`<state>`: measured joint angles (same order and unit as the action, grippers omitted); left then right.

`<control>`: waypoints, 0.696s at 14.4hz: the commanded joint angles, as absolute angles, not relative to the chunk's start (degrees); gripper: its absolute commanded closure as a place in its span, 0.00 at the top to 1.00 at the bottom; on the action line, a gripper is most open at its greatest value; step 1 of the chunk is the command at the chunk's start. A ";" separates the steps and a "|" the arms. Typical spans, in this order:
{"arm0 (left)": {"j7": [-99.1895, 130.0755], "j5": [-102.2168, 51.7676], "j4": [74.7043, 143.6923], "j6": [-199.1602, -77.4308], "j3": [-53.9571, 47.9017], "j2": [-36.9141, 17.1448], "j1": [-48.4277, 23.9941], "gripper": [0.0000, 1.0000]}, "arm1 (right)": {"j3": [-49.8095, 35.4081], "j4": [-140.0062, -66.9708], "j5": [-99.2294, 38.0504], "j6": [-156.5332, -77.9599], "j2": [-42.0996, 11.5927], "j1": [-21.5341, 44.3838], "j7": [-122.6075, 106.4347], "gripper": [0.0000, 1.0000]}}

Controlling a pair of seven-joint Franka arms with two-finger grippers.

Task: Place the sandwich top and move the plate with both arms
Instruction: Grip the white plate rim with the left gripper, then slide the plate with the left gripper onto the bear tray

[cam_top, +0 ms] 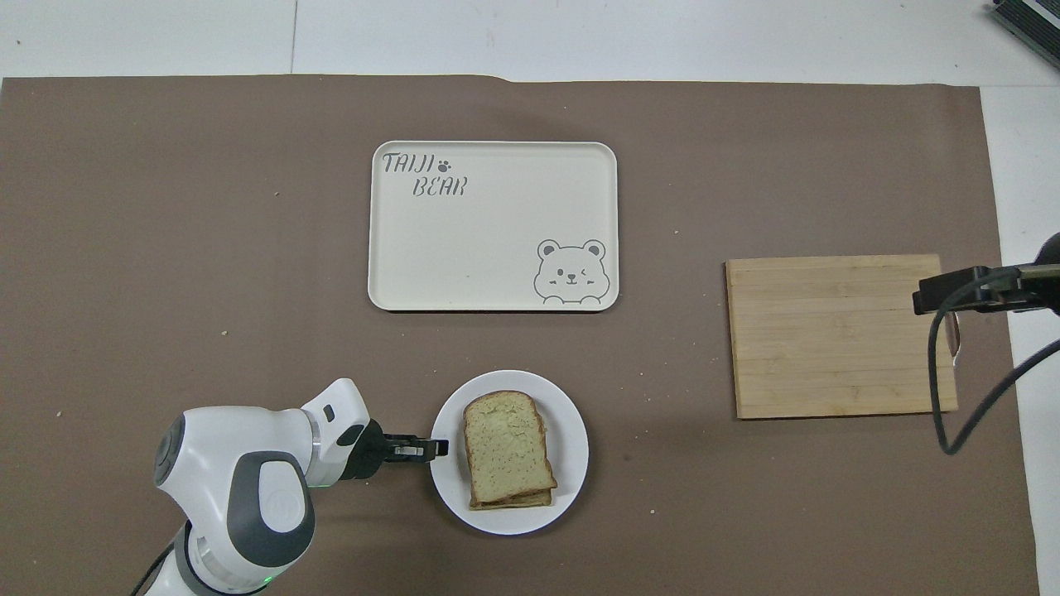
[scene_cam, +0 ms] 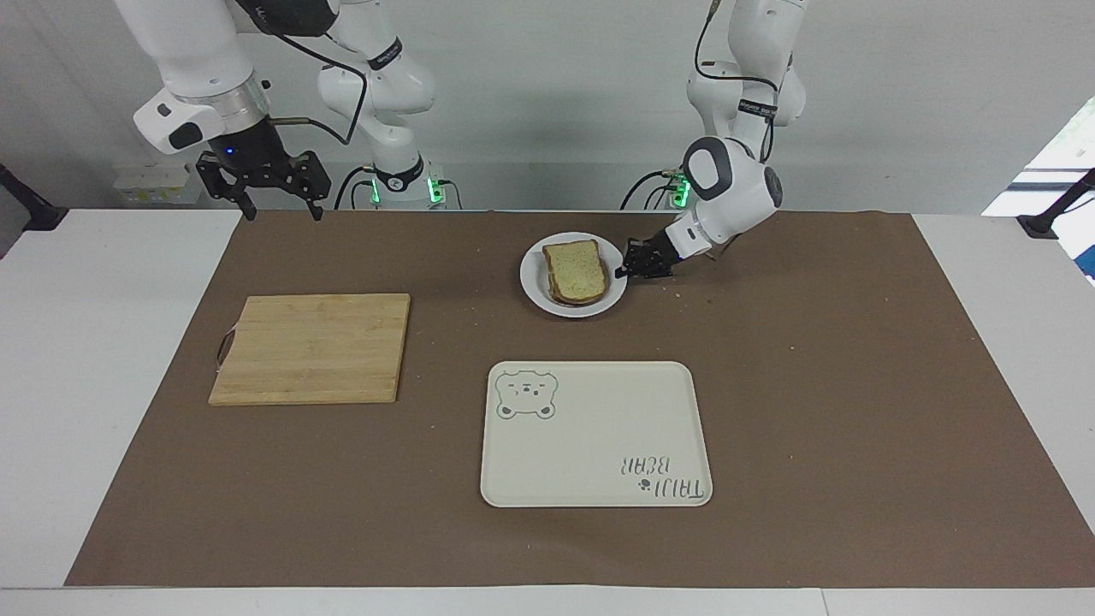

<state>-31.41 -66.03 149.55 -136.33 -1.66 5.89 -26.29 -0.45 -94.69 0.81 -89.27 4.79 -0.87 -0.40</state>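
Note:
The small white plate [scene_cam: 532, 279] [cam_top: 571, 451] lies near the robots' edge of the brown mat. On it is a stacked sandwich, with the sandwich top [scene_cam: 577, 268] [cam_top: 507, 444] lying slightly askew over the slice beneath. My left gripper [scene_cam: 623, 272] [cam_top: 439, 448] reaches in low and is shut on the plate's rim at the side toward the left arm's end. My right gripper [scene_cam: 284, 212] hangs open and empty in the air over the cutting board at the right arm's end, where that arm waits.
A cream rectangular tray [scene_cam: 590, 436] [cam_top: 493, 223] with a bear drawing lies farther from the robots than the plate. A wooden cutting board [scene_cam: 312, 346] [cam_top: 840, 335] sits toward the right arm's end. Crumbs dot the mat near the plate.

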 commanded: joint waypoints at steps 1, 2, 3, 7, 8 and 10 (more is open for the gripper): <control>-31.73 -65.66 144.69 -128.01 -1.49 3.17 -22.00 0.00 | -0.53 -96.06 0.79 -88.77 6.24 -0.88 -1.05 1.00; -31.73 -63.91 142.58 -124.49 -1.49 2.56 -19.62 0.00 | -0.53 -96.06 0.79 -88.77 6.24 -0.88 -1.05 1.00; -31.82 -61.55 140.82 -121.76 -1.49 2.20 -18.12 0.00 | -0.53 -96.06 0.79 -88.86 6.24 -0.88 -1.05 1.00; -31.82 -57.58 133.09 -115.59 -1.58 -1.13 -13.46 0.00 | -0.53 -96.06 0.79 -88.95 6.15 -0.97 -1.14 1.00; -31.82 -56.18 131.07 -115.23 -1.58 -2.27 -13.01 0.00 | -0.53 -96.06 0.79 -88.95 6.15 -0.97 -1.14 1.00; -32.08 -54.06 127.11 -114.53 -1.58 -4.65 -11.17 0.00 | -0.53 -96.06 0.79 -88.95 6.15 -0.97 -1.23 1.00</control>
<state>-31.50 -55.82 132.43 -117.59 -1.28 -1.08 -13.45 -0.46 -94.70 0.81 -89.23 4.81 -0.85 -0.40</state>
